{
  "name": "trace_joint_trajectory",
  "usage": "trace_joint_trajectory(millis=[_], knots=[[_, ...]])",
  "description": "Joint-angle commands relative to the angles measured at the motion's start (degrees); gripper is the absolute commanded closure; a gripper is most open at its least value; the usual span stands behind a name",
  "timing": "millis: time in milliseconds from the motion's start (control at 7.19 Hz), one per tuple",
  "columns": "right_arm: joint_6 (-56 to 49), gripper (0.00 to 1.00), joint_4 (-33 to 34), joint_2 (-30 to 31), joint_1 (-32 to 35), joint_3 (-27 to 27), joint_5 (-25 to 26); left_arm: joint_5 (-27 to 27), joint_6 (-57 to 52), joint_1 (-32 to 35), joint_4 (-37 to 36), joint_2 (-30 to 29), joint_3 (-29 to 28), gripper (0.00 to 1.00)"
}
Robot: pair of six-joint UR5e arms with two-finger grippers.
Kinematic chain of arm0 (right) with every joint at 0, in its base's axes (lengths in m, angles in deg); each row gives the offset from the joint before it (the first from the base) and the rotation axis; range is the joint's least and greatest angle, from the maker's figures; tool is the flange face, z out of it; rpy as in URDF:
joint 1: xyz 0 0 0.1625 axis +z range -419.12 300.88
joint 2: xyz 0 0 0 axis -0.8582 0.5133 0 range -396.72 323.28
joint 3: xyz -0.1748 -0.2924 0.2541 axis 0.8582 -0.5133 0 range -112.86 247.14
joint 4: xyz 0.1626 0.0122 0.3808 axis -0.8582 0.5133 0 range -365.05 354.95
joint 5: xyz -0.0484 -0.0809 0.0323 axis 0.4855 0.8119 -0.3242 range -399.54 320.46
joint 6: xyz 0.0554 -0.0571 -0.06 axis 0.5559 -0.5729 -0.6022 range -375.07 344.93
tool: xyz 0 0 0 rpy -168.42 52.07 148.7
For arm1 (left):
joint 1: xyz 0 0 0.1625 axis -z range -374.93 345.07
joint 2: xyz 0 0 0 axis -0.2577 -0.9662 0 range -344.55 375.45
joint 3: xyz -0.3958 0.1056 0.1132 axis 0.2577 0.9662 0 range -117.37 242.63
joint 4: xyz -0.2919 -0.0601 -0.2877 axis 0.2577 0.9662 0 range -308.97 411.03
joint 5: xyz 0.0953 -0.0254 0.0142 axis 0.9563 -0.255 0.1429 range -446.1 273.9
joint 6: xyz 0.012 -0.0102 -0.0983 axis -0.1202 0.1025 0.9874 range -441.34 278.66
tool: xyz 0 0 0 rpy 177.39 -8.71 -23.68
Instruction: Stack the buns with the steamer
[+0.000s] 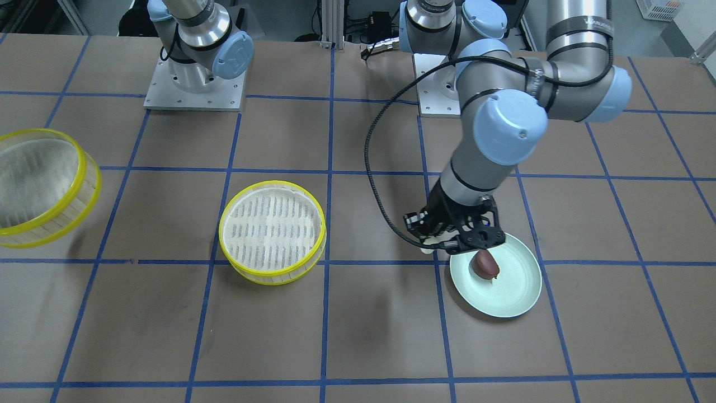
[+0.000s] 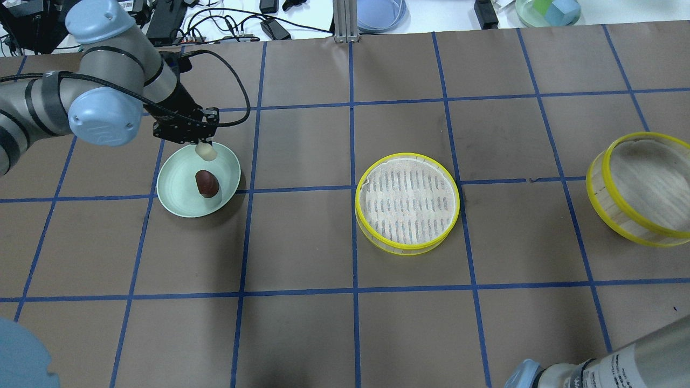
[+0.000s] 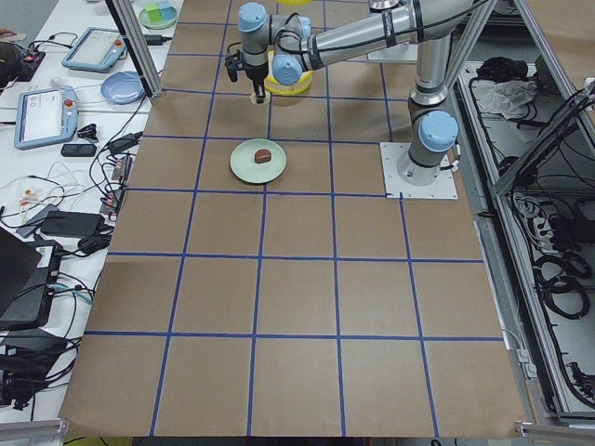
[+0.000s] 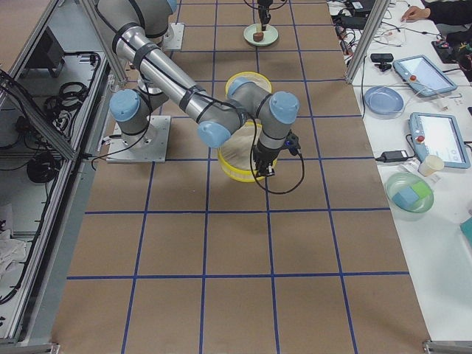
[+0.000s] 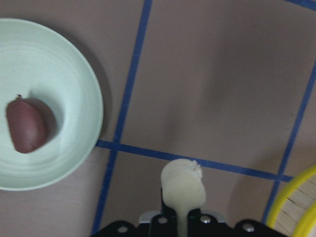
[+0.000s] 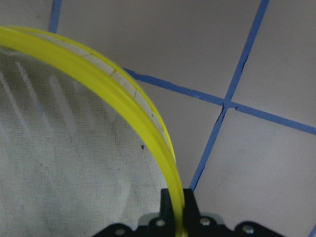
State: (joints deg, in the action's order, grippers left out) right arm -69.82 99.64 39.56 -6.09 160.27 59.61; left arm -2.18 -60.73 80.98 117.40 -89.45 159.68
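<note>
My left gripper (image 2: 204,144) is shut on the pale cream bun (image 2: 206,153) and holds it high above the table, between the green plate (image 2: 175,195) and the middle tray; the bun also shows in the left wrist view (image 5: 182,187). The dark reddish-brown bun (image 2: 207,182) lies on the plate. A yellow-rimmed steamer tray (image 2: 407,202) with a slatted floor stands on the table's middle. My right gripper (image 6: 175,217) is shut on the rim of a second yellow steamer tray (image 2: 641,188) and holds it tilted above the table at the right.
The table is brown paper with a grid of blue tape lines (image 2: 350,188). The robot's bases (image 1: 193,84) stand at its rear edge. Bowls, cables and tablets lie beyond the far edge (image 2: 380,11).
</note>
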Motion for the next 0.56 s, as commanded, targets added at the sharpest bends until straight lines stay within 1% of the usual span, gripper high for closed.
trace_joint_trajectory(millis=[0,139,278,417], knots=[[4.89,1.0,-4.39,5.96,5.13,-0.14,1.58,-2.27,11.0,10.3,-5.85,-1.79,-0.11,1.0],[7.44,1.0,-7.28,7.64,6.9,-0.14,1.58,-1.92,11.29,13.48,-7.38,-3.11,-0.1,1.0],[11.47,1.0,-8.62,9.14,8.57,-0.14,2.01,-1.83,12.86,14.9,-8.61,-4.51,-0.02,1.0],[14.21,1.0,-10.11,10.72,11.63,-0.14,2.54,-2.09,16.44,16.92,-11.75,-6.27,-0.02,1.0]])
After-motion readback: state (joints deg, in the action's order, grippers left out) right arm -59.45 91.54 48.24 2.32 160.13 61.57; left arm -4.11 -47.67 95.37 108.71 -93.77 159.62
